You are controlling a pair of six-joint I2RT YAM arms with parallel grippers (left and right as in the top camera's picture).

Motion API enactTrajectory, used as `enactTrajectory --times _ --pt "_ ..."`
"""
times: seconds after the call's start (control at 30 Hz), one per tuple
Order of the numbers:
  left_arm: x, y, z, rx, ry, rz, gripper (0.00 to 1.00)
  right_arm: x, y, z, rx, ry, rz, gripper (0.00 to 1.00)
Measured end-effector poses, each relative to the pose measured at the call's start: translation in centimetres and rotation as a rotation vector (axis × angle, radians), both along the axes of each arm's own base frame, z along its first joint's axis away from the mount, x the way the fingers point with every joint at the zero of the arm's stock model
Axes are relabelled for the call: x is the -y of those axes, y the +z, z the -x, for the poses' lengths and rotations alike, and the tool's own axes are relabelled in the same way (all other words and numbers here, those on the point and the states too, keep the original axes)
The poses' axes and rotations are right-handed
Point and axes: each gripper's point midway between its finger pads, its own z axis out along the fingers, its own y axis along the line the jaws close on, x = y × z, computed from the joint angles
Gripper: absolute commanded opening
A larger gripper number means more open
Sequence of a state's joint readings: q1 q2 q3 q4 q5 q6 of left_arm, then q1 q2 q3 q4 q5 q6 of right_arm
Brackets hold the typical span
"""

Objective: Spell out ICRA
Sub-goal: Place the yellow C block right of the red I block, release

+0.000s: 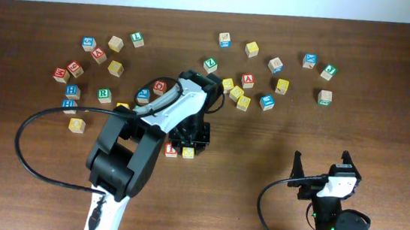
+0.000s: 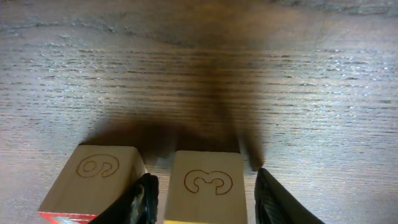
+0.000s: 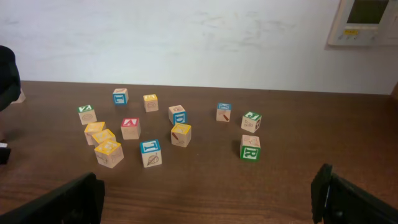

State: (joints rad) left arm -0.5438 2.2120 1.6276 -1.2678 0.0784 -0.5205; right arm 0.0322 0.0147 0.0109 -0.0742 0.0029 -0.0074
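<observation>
You are holding the left gripper spread astride the yellow-edged block, which is sitting squarely between its fingers, front-centre, beside a red-edged block; right gripper is waiting spread, farther off.

Your table is dark brown wood, grain plain, with a soft sheen. At the bottom of the left wrist frame, the block stamped 3 and its left neighbour are pale bare wood, matt; the fingers look black matt plastic.
</observation>
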Motion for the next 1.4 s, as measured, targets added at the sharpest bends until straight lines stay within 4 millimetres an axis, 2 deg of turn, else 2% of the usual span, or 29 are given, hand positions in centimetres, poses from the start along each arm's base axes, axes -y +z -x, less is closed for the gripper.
enactTrajectory --times 0.17,0.37,0.5,0.57,0.6,0.7,0.73,0.77,0.9,1.07,1.13,1.27,1.4 --pt "0.3 0.0 -0.5 0.019 0.0 0.012 0.45 0.0 0.0 0.0 0.0 0.0 0.0 0.99" --pt "1.2 1.0 -2.4 0.079 0.006 0.046 0.44 0.0 0.0 0.0 0.0 0.0 0.001 0.98" --pt "0.9 2.8 -5.3 0.15 0.04 0.069 0.44 0.0 0.0 0.0 0.0 0.0 0.0 0.99" --pt "0.0 4.9 -7.8 0.216 0.074 0.076 0.43 0.0 0.0 0.0 0.0 0.0 0.0 0.98" --pt "-0.5 5.8 -8.7 0.238 0.088 0.073 0.39 0.0 0.0 0.0 0.0 0.0 0.0 0.98" --pt "-1.7 8.5 -11.2 0.315 0.124 0.079 0.19 0.0 0.0 0.0 0.0 0.0 0.0 0.98" --pt "-1.8 8.9 -11.7 0.331 0.13 0.084 0.06 0.0 0.0 0.0 0.0 0.0 0.001 0.98" --pt "-1.8 9.3 -12.0 0.34 0.121 0.091 0.0 0.0 0.0 0.0 0.0 0.0 0.0 0.98" --pt "-0.3 8.8 -10.6 0.307 0.066 0.104 0.0 0.0 0.0 0.0 0.0 0.0 0.0 0.98" --pt "2.4 5.7 -6.2 0.203 -0.033 0.078 0.0 0.0 0.0 0.0 0.0 0.0 0.0 0.98" --pt "2.3 4.5 -4.8 0.161 -0.046 0.058 0.0 0.0 0.0 0.0 0.0 0.0 0.0 0.98" --pt "1.5 2.6 -3.5 0.121 -0.046 0.035 0.0 0.0 0.0 0.0 0.0 0.0 0.0 0.98" --pt "1.0 1.7 -2.7 0.096 -0.047 0.02 0.0 0.0 0.0 0.0 0.0 0.0 0.0 0.98"
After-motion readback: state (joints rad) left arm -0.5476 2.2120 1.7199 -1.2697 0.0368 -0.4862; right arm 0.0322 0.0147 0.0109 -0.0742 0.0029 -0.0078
